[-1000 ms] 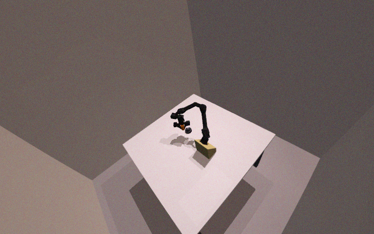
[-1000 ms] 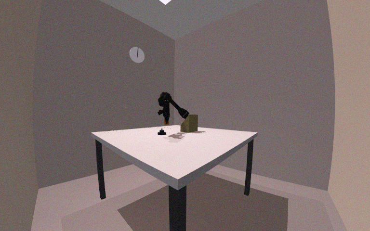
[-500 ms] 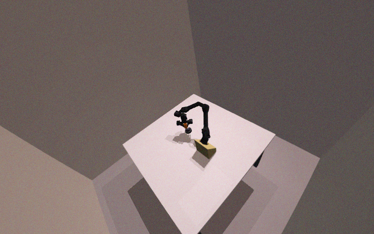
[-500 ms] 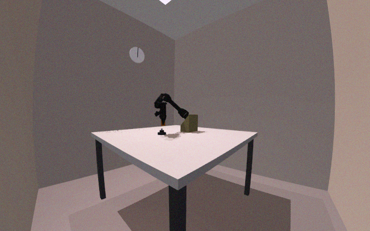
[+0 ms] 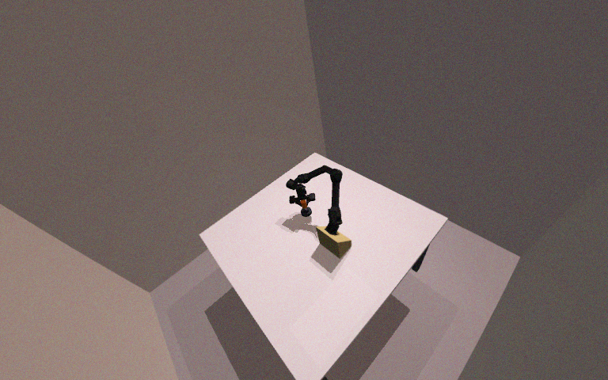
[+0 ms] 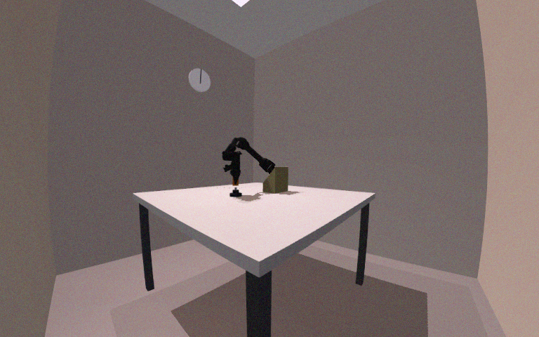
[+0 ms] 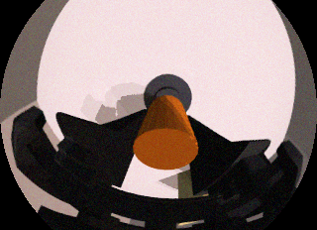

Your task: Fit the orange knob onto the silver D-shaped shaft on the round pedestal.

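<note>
The orange knob [image 5: 303, 204] [image 6: 233, 183] [image 7: 165, 148] is held upright between the fingers of my gripper [image 5: 303, 202] [image 6: 235, 179] [image 7: 166, 115], which is shut on it. The dark round pedestal [image 5: 305, 212] [image 6: 235, 194] [image 7: 186, 97] stands on the table right below the knob. In the exterior view a small gap shows between the knob's underside and the pedestal's shaft [image 6: 235, 189]. In the wrist view the knob covers the shaft. The knob's hole and both flat sides are hidden, so their alignment cannot be told.
The white table [image 5: 269, 264] [image 6: 260, 225] [image 7: 223, 42] carries a yellowish block [image 5: 334, 243] [image 6: 280, 180] [image 7: 184, 184] beside the arm's base. The arm reaches over from there, and its shadow falls on the table beside the pedestal. A clock [image 6: 199, 80] hangs on the wall.
</note>
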Robot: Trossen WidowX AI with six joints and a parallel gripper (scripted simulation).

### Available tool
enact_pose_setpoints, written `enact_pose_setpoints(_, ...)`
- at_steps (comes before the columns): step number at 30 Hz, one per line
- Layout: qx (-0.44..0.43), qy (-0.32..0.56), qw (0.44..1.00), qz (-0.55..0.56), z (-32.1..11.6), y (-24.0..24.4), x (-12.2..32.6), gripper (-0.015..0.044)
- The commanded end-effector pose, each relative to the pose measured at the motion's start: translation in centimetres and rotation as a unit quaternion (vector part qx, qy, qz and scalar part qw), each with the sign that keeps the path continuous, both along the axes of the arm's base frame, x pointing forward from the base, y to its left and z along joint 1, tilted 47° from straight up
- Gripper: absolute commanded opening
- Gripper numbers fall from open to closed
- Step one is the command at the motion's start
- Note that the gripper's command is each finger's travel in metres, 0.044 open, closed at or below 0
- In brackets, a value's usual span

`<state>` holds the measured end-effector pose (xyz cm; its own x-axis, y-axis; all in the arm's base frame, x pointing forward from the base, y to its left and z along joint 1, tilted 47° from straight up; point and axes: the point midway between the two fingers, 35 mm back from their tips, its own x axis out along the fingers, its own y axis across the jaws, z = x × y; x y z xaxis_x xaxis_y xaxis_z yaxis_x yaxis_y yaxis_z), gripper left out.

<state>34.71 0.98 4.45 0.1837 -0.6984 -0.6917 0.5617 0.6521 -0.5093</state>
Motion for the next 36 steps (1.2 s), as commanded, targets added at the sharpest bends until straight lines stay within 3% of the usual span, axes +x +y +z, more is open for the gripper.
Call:
enact_pose_setpoints(1, -0.003, 0.003, 1.000, 0.002, -0.68, -0.88, 0.10, 0.0000)
enact_pose_setpoints(36, -0.002, 0.000, 1.000, -0.001, -0.77, -1.21, 0.22, 0.0000)
